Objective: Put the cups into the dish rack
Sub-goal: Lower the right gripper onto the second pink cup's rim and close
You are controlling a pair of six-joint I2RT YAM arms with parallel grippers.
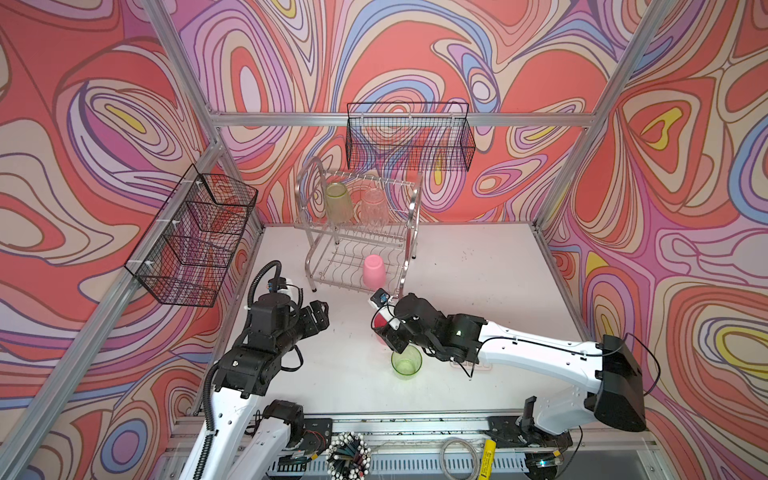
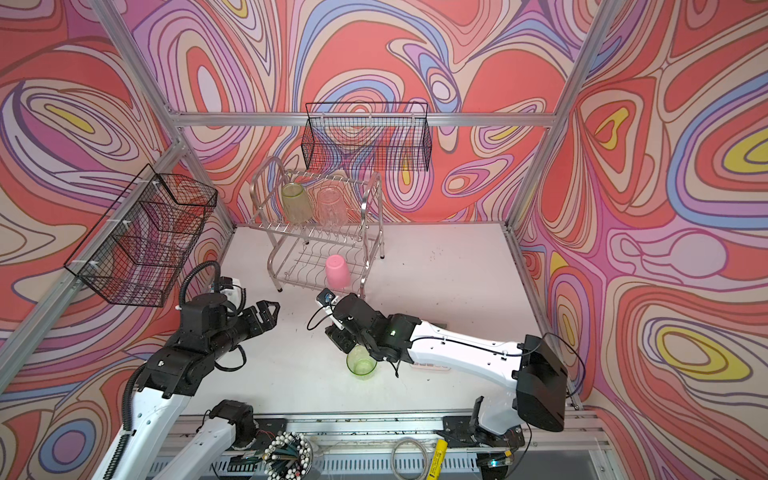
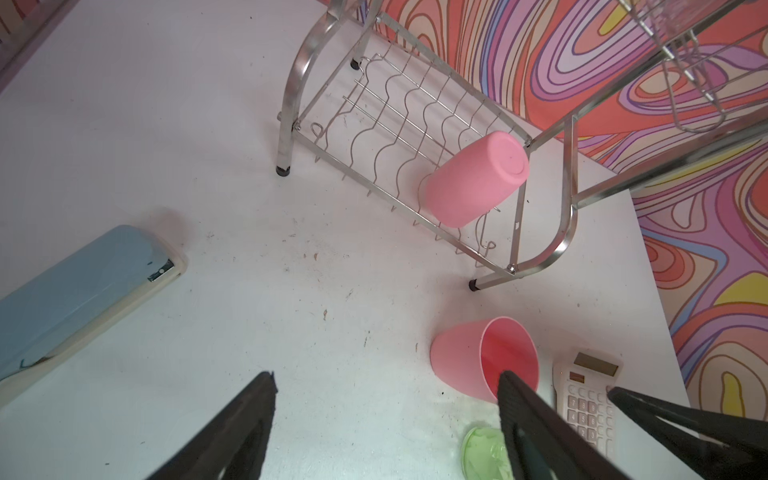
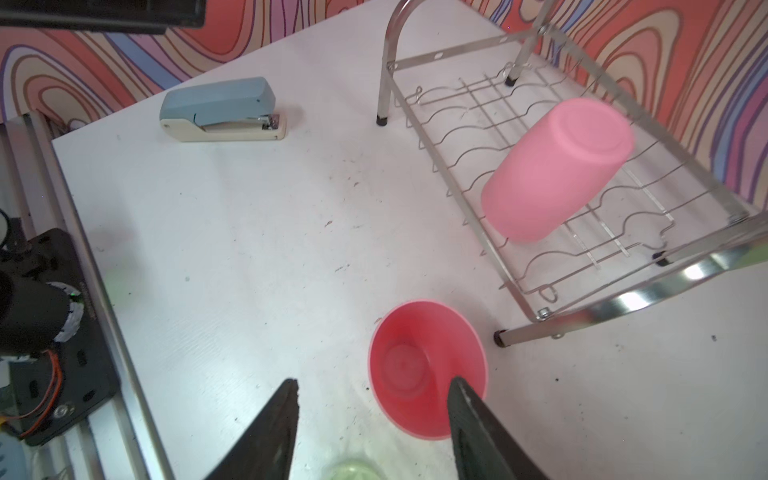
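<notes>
The silver dish rack (image 1: 412, 216) stands at the back of the white table. A green cup (image 1: 338, 203) and a clear ribbed cup (image 1: 374, 208) sit upside down on its upper tier. A pink cup (image 1: 372, 270) lies mouth down on the lower tier. A second pink cup (image 4: 415, 365) stands upright in front of the rack, with a green cup (image 1: 406, 361) upright just nearer. My right gripper (image 4: 374, 384) hangs open over these two; one finger overlaps the pink cup's mouth, and the green rim shows between the fingers. My left gripper (image 3: 386, 384) hovers open and empty to the left.
A blue stapler (image 4: 220, 108) lies on the table's left side. A white calculator (image 3: 590, 390) lies beside the pink cup, mostly under the right arm. Black mesh baskets hang on the back wall (image 1: 409, 137) and the left wall (image 1: 195, 237).
</notes>
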